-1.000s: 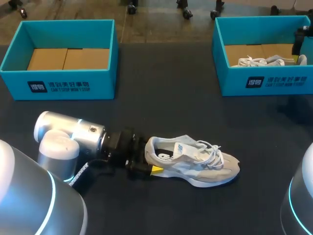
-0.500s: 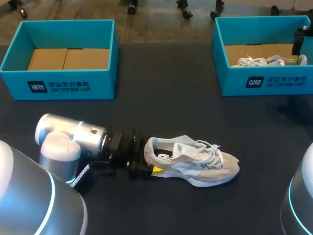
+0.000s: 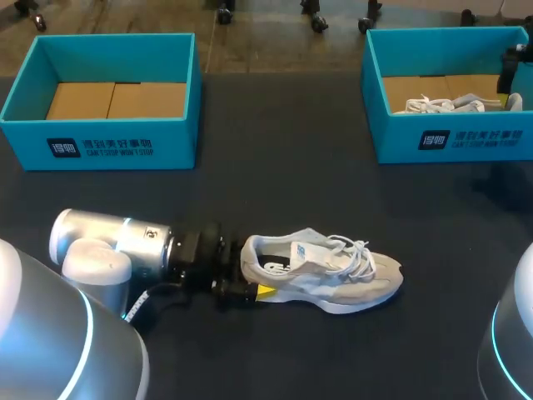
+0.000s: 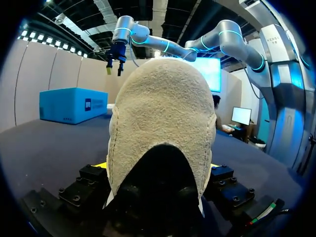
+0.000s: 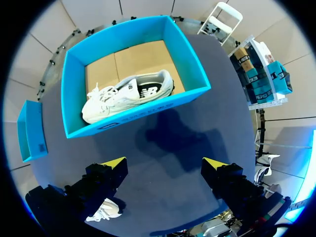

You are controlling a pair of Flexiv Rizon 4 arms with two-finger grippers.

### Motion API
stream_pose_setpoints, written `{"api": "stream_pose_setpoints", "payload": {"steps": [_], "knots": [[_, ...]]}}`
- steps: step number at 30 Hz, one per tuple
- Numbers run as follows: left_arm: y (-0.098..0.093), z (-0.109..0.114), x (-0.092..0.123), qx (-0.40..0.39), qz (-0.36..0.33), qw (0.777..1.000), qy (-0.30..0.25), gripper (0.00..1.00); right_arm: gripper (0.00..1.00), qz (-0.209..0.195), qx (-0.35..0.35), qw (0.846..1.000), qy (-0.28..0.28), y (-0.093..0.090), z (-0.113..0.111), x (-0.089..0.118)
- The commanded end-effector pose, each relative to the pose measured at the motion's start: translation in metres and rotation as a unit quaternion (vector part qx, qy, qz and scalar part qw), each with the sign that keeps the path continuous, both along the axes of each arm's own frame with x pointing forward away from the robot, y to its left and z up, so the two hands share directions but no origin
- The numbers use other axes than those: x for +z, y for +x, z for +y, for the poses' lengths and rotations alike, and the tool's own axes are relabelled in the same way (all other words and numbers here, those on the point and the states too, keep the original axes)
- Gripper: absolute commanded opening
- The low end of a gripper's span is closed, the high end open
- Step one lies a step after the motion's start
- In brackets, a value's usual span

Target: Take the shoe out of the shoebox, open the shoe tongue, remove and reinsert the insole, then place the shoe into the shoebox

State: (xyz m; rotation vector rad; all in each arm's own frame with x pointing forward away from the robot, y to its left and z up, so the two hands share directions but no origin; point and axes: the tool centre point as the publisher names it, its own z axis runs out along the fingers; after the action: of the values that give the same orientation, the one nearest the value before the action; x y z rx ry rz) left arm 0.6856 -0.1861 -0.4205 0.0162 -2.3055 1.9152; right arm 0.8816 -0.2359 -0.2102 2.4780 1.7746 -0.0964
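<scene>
- The pale grey and white lace-up sneaker (image 3: 333, 275) stands on its sole on the dark table top (image 3: 275, 167). It is near the front edge and a little right of the middle, out of both boxes, with its toe to the right and its heel to the left.
- The left gripper (image 3: 254, 288) comes in low from the left and sits at the sneaker's heel.
- In the left wrist view the fuzzy heel fills the space between the fingers, and a sliver of yellow tip shows against it on either side. The pincer seems to be clamped on the heel from both sides, though the sneaker hides most of the contact.
- A teal open-topped cardboard shoebox (image 3: 104, 146) sits at the far left of the table, well apart from the sneaker, with a brown cardboard floor showing inside.
- A second teal shoebox (image 3: 450, 142) sits at the far right and holds a white lace-up trainer (image 3: 437, 104) that lies across its floor.
- The right gripper (image 5: 164, 165) hangs over the table by the near wall of that far-right box, which lies ahead of it. Its two yellow-tipped fingers are spread wide, with nothing between them.
</scene>
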Motion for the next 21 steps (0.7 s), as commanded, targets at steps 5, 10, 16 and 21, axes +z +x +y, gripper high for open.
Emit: {"api": "stream_pose_setpoints", "payload": {"steps": [5,10,16,21], "knots": [[-0.0037,0.0058,0.0032,0.010,0.000,1.000,0.002,0.00,1.00,-0.001,0.000,1.000,0.000,-0.0004,0.0001,-0.0004],[-0.0024,0.0057,0.0027,0.003,0.015,0.999,0.038,0.00,1.00,-0.001,0.000,1.000,0.000,-0.0004,0.0001,-0.0004],[-0.0024,0.0057,0.0027,0.003,0.015,0.999,0.038,0.00,1.00,-0.001,0.000,1.000,0.000,-0.0004,0.0001,-0.0004],[-0.0024,0.0057,0.0027,0.003,0.015,0.999,0.038,0.00,1.00,-0.001,0.000,1.000,0.000,-0.0004,0.0001,-0.0004]]}}
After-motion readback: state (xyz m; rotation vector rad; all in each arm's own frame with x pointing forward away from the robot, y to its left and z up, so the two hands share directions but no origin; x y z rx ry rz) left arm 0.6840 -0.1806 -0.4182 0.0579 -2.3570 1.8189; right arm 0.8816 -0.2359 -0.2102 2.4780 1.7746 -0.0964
